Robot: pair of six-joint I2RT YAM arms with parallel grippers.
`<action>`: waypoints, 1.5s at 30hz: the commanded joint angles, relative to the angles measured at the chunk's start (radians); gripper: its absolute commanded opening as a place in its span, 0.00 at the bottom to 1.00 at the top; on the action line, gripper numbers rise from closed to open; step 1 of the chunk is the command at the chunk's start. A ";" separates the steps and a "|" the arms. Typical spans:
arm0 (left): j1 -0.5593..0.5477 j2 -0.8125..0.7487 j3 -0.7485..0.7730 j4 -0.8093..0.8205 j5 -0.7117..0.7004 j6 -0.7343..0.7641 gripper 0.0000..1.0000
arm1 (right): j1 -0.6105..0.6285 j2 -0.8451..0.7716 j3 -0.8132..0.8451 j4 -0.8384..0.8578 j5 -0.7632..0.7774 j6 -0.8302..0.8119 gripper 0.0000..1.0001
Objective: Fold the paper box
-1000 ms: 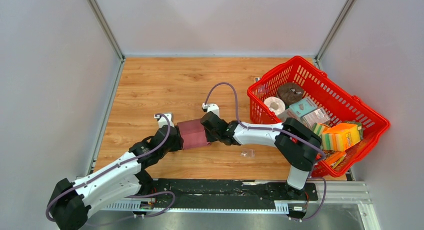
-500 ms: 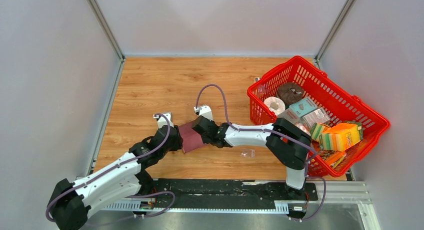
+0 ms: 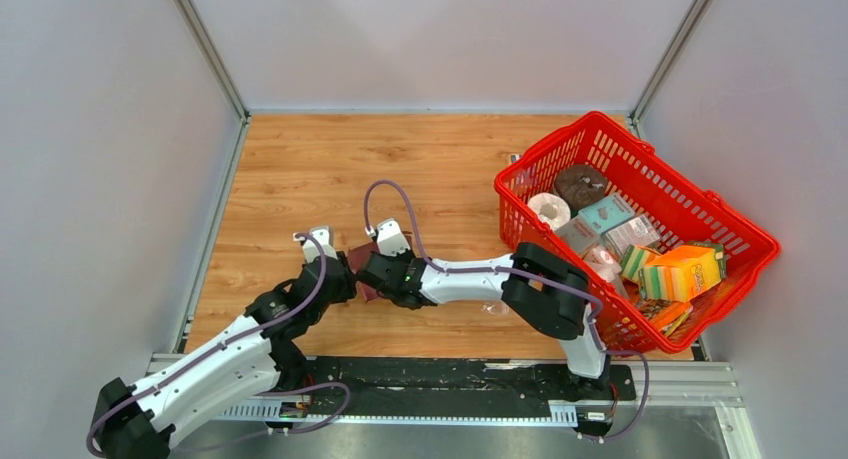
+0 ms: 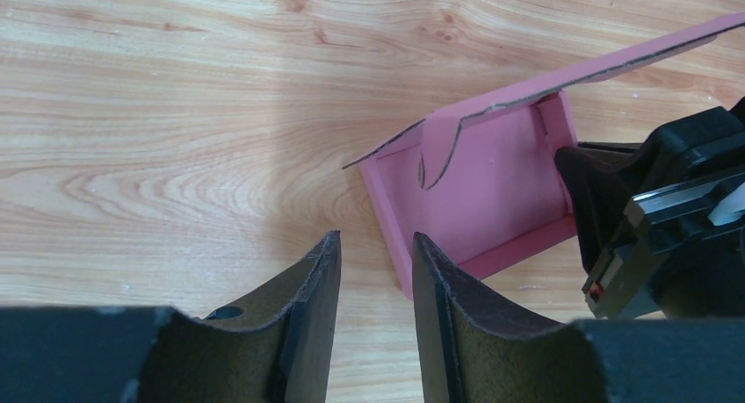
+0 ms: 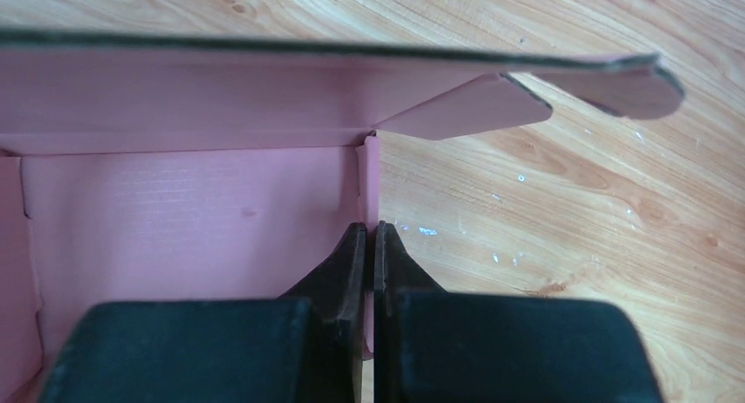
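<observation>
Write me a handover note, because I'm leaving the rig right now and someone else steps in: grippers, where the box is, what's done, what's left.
Left gripper: open, holding nothing, close to a corner of the paper box.
Right gripper: shut on one upright side wall of the box.
Box: on the wooden table, between the two grippers.
Done: the base and side walls stand as an open tray.
Left: the lid flap is raised and its rounded ear tabs are untucked; it probably needs lowering and tucking in.
</observation>
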 commanded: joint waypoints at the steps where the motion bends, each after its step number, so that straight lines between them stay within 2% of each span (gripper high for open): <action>1: 0.006 -0.023 -0.006 -0.030 -0.028 -0.018 0.43 | -0.031 0.017 -0.094 0.052 -0.137 -0.027 0.00; 4: 0.008 -0.038 -0.004 -0.038 -0.026 -0.017 0.43 | -0.039 -0.049 -0.102 0.081 -0.202 -0.046 0.05; 8: 0.008 -0.057 0.006 -0.056 -0.027 -0.010 0.44 | -0.062 -0.126 -0.102 0.089 -0.255 -0.054 0.27; 13: 0.008 -0.068 0.019 -0.078 -0.027 -0.009 0.44 | -0.071 -0.218 -0.094 0.049 -0.292 -0.061 0.38; 16: 0.009 -0.074 0.028 -0.088 -0.031 -0.003 0.45 | -0.071 -0.293 -0.099 0.002 -0.295 -0.068 0.49; 17: 0.009 -0.074 0.031 -0.091 -0.029 -0.001 0.45 | -0.071 -0.316 -0.108 -0.009 -0.298 -0.071 0.56; 19: 0.009 -0.081 0.036 -0.102 -0.032 0.008 0.46 | -0.071 -0.386 -0.142 -0.064 -0.305 -0.068 0.64; 22: 0.015 -0.095 0.051 -0.122 -0.038 0.020 0.48 | -0.071 -0.494 -0.251 -0.130 -0.295 -0.051 0.80; 23: 0.017 -0.103 0.058 -0.125 -0.040 0.022 0.49 | -0.071 -0.523 -0.284 -0.143 -0.294 -0.043 0.89; 26: 0.020 -0.124 0.072 -0.130 -0.037 0.037 0.53 | -0.077 -0.632 -0.418 -0.205 -0.279 -0.002 1.00; 31: 0.023 -0.144 0.088 -0.122 -0.029 0.042 0.56 | -0.143 -0.732 -0.557 -0.267 -0.343 0.078 1.00; 37: 0.025 -0.141 0.092 -0.119 -0.008 0.034 0.57 | -0.227 -0.767 -0.654 -0.213 -0.406 0.144 1.00; 45: 0.023 -0.134 0.092 -0.102 0.034 0.022 0.57 | -0.270 -0.720 -0.708 -0.054 -0.522 0.103 0.86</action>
